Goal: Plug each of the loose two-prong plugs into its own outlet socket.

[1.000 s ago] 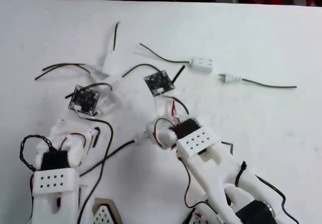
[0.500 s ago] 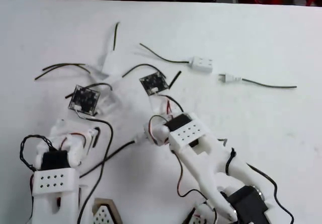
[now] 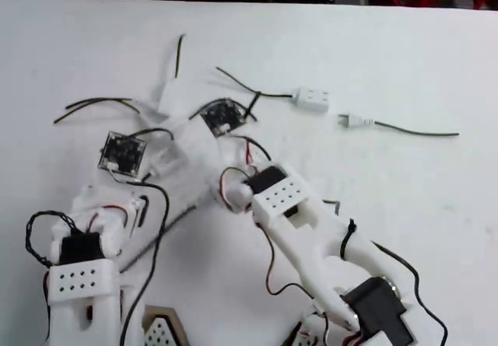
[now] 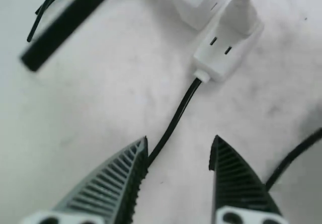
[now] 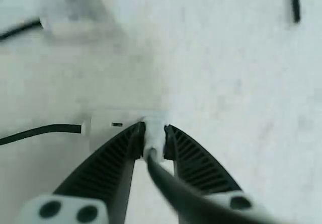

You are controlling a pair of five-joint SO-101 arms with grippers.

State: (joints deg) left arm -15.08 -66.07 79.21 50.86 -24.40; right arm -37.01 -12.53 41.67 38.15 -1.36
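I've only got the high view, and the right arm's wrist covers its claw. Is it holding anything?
Observer: Yes, the right claw is shut on a white plug, right next to an outlet socket.
Operator: And the left claw?
Observer: The left claw is open. A black cord leads from beside one finger to a two-slot socket.

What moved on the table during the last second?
The right arm swung left and farther across the table, its jaws shut on a white plug. The left arm shifted slightly. The far socket and loose plug beside it stayed put.
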